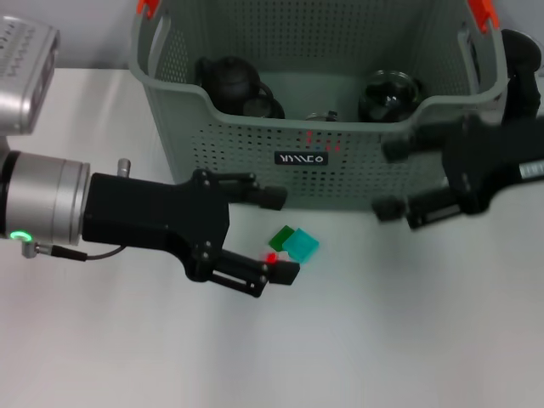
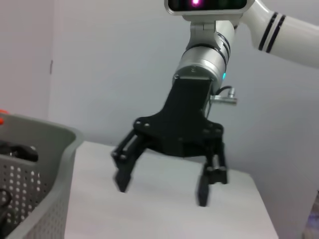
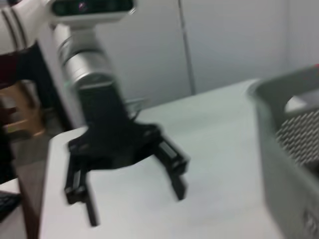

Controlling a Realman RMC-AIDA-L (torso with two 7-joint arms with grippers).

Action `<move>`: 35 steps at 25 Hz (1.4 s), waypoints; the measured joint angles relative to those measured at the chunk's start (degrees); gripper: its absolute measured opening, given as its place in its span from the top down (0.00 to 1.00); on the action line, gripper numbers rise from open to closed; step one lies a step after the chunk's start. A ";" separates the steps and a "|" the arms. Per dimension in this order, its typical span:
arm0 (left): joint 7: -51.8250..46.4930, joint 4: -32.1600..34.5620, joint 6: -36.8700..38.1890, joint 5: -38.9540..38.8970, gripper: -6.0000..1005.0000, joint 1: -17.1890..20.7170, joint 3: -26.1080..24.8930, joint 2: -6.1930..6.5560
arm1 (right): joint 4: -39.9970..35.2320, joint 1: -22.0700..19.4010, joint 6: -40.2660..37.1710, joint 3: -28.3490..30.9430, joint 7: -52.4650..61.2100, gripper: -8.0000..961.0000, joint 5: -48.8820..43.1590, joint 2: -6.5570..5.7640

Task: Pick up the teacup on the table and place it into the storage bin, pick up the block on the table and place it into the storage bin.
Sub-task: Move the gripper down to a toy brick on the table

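Left gripper (image 1: 276, 235) hovers well above the white worktop (image 1: 382, 340), fingers spread apart, higher than the green block (image 1: 294, 242). Right gripper (image 1: 389, 178), also spread open, hangs before the storage bin (image 1: 255, 136), which holds dark teaware (image 1: 234, 83).

The storage bin (image 1: 255, 161) looks matt perforated plastic, the blocks (image 1: 293, 242) glossy, the table (image 1: 382, 340) smooth.
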 joint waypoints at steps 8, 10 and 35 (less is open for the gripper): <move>0.11 -2.92 -6.07 3.69 0.05 -1.42 0.32 -0.45 | 1.05 -3.73 -1.51 1.60 -0.31 0.02 -0.72 0.75; -0.02 -4.60 -9.49 4.79 0.05 -1.62 1.57 -0.49 | 1.08 -3.91 -2.10 2.86 -0.03 0.02 -0.90 0.70; 1.13 -13.96 -34.76 7.89 0.05 -3.11 16.88 -1.28 | 2.83 -3.21 -4.64 6.77 0.92 0.01 -1.03 -0.60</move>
